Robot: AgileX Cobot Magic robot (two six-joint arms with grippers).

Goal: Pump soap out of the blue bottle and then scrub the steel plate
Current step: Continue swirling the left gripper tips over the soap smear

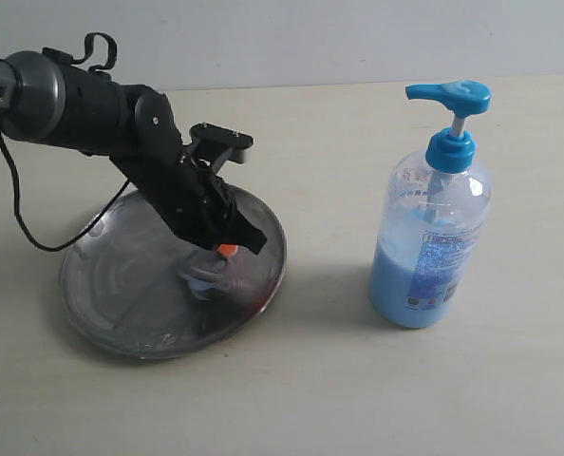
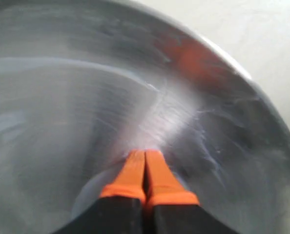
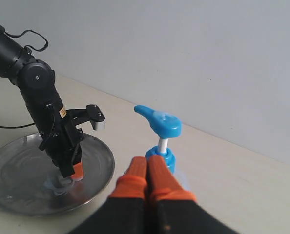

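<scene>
Steel plate [image 1: 121, 294] flat on the table [image 1: 358, 399], well left of the blue bottle [image 1: 429, 247], left pincer [image 2: 145, 153] shut on nothing, tips pressed to its streaky middle for scrubbing; right pincer [image 3: 147, 161] shut, empty, parked by the bottle's top, out of the way.

Beige tabletop [image 1: 339, 399], plain pale grey wall [image 3: 208, 48] behind, soft, possibly overhead light
</scene>
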